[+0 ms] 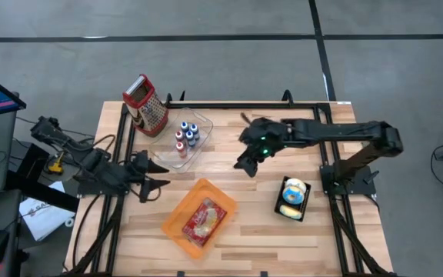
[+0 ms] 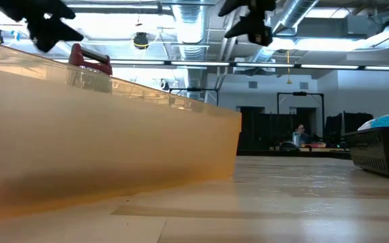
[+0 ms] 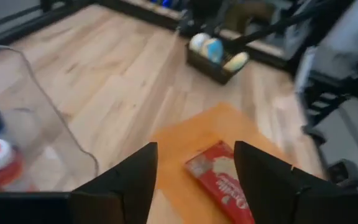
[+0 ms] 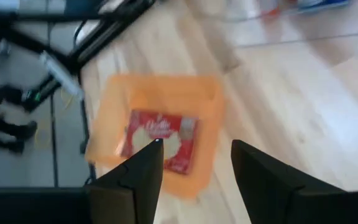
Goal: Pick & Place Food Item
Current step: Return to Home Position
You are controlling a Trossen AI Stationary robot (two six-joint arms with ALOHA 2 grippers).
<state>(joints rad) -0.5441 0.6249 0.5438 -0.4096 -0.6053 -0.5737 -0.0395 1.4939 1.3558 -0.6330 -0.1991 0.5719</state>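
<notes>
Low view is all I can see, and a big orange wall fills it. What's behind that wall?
Observer: That wall is the side of an orange bin. A red popcorn bag lies flat inside it.
Operator: And the dark shapes up top, are they carrying anything?
Observer: No. They are the left claw and the right claw, both open and empty, held above the table.

One orange bin [image 1: 178, 220], one red popcorn bag [image 1: 204, 219], one black basket [image 3: 204, 65], three donuts [image 3: 213, 48], one clear tray [image 1: 168, 155], one grater [image 1: 146, 106]
</notes>
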